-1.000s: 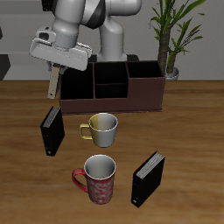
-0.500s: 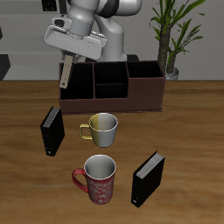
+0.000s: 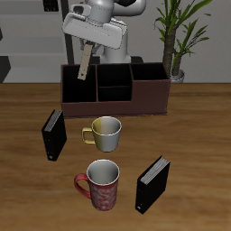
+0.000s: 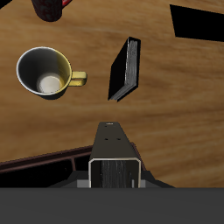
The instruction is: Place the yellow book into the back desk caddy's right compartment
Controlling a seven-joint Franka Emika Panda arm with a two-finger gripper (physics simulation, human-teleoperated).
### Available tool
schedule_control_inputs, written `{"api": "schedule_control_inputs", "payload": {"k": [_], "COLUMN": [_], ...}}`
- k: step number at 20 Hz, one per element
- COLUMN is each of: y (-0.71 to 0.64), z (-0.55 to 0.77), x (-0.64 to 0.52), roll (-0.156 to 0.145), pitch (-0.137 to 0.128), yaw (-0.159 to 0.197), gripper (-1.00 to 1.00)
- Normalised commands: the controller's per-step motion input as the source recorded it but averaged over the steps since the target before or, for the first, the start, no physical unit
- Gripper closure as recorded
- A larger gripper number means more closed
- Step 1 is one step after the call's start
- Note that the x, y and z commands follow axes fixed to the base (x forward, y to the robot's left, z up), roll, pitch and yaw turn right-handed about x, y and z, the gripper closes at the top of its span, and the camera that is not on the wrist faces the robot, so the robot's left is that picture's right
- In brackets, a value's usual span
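your wrist view shows the yellow book [image 4: 115, 163] edge-on, filling the space between the fingers, with a yellow mug [image 4: 45, 72] and a black book [image 4: 125, 68] on the table [image 4: 184, 114] below. the outside view adds what that one lacks: your gripper [image 3: 88, 47] is clamped on the book's upper end, high above the back desk caddy [image 3: 115, 87]. the book hangs long axis near vertical, slightly tilted, lower end over the left compartment, which looks empty, though its floor is dark. a red mug [image 3: 101, 183] and a second black book [image 3: 152, 184] sit nearer the front edge.
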Motion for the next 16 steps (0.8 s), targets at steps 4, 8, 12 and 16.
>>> {"api": "schedule_control_inputs", "payload": {"k": [4, 8, 12, 16], "y": [0.42, 0.19, 0.36, 0.33], "z": [0.04, -0.11, -0.26, -0.07], "x": [-0.07, 0.04, 0.04, -0.05], "roll": [-0.011, -0.032, -0.046, 0.010], "pitch": [-0.015, 0.074, 0.113, 0.047], "yaw": [-0.024, -0.073, -0.008, 0.022], "gripper": [1.00, 1.00, 1.00, 1.00]}}
